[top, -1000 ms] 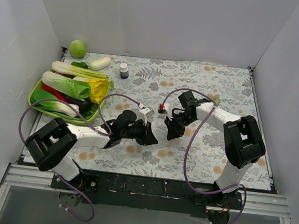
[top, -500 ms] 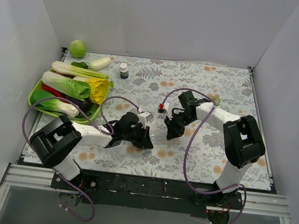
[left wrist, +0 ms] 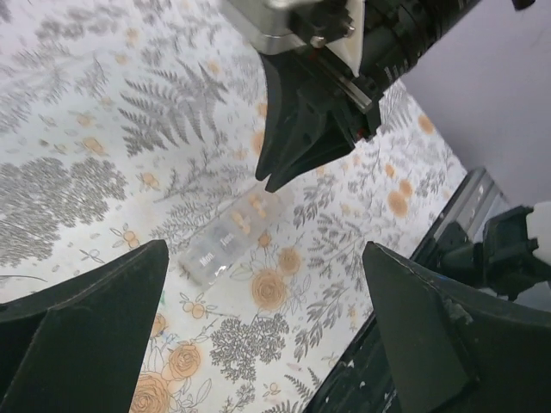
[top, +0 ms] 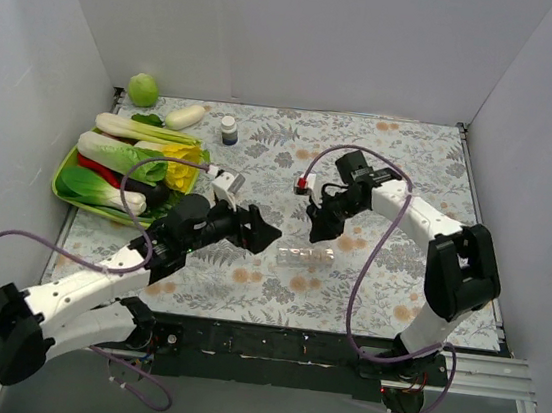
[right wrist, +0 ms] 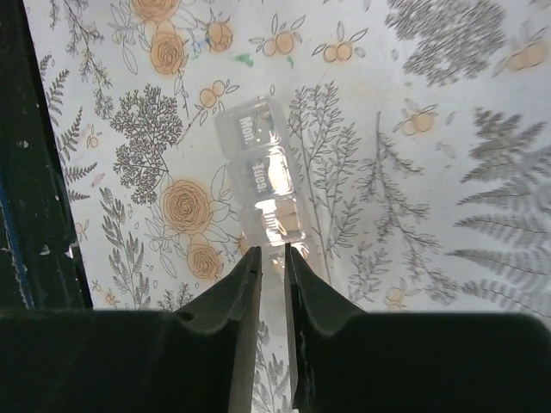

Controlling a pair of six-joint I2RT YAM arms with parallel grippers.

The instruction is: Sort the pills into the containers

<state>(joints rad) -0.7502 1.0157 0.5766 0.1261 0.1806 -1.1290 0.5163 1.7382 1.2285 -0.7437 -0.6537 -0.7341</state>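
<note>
Left arm has lifted up and its jaws have sprung wide apart. That leaves the containers [top: 305, 257] lying free on the floral cloth [top: 402, 162], just below centre of the overhead view. The left gripper [top: 265, 233] sits just left of the strip. The right gripper [right wrist: 271, 254] hangs over one end, its fingers parted by only a narrow slit with nothing visible between them. Best play now, I'd say: line up squarely over one compartment, descend gently, and keep that light strip from skidding sideways.
</note>
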